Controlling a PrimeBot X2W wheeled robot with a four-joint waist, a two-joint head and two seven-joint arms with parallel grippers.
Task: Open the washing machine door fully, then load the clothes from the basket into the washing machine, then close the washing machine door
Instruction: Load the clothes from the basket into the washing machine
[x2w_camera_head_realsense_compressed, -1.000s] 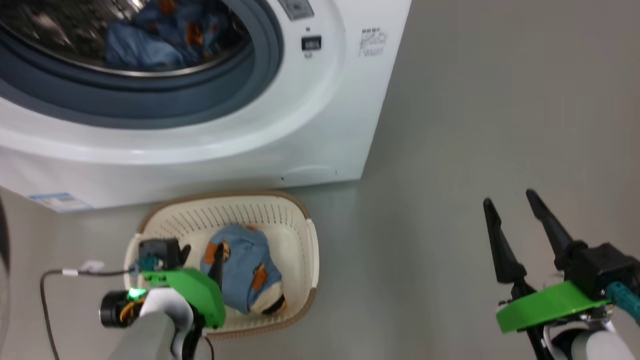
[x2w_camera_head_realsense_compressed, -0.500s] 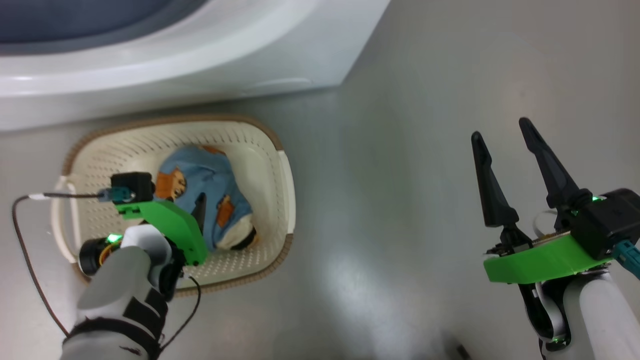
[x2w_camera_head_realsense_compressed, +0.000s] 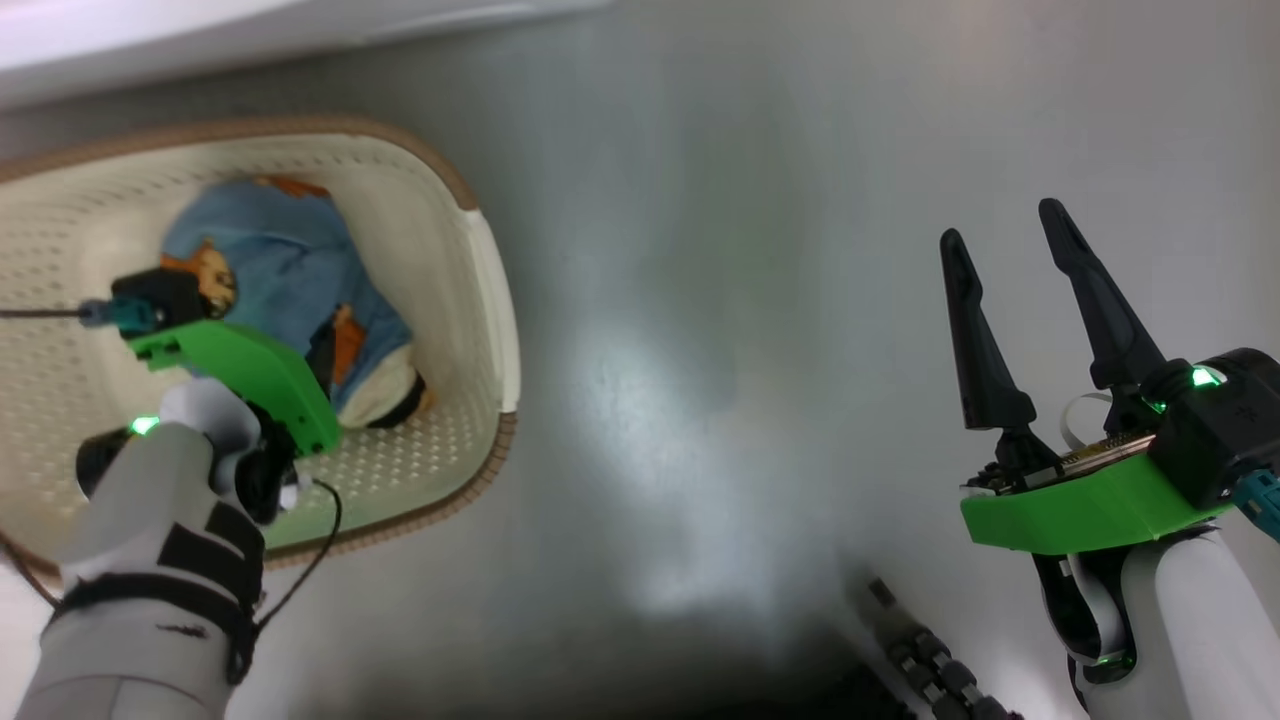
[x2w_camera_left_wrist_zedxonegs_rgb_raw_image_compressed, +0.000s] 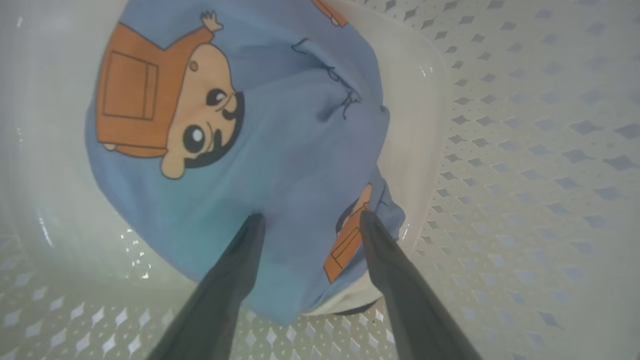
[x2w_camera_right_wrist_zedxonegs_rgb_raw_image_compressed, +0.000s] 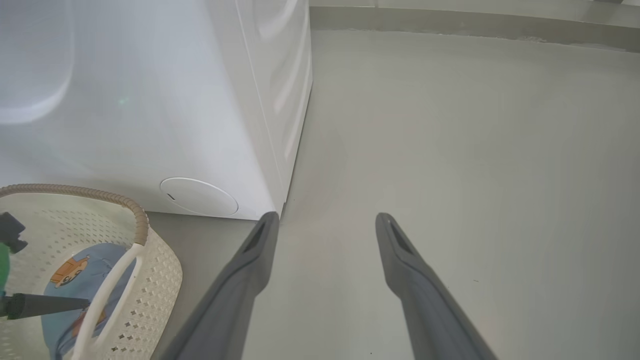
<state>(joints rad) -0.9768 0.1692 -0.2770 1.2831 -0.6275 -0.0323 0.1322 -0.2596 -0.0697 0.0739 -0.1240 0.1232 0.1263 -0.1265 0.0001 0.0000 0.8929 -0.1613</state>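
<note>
Blue clothes (x2w_camera_left_wrist_zedxonegs_rgb_raw_image_compressed: 280, 150) are lying in the basket (x2w_camera_head_realsense_compressed: 495, 300) at ten o'clock; your left gripper (x2w_camera_left_wrist_zedxonegs_rgb_raw_image_compressed: 311, 216) is holding its fingers wide at them. Your right gripper (x2w_camera_head_realsense_compressed: 1000, 222) is hanging, fingers spread, over the floor (x2w_camera_head_realsense_compressed: 700, 300) at three o'clock.

Bare floor (x2w_camera_head_realsense_compressed: 700, 300) lies open to the right of the basket (x2w_camera_head_realsense_compressed: 440, 270). The washing machine (x2w_camera_right_wrist_zedxonegs_rgb_raw_image_compressed: 150, 100) walls off its far side, and the clothes (x2w_camera_left_wrist_zedxonegs_rgb_raw_image_compressed: 280, 150) take up its middle.
</note>
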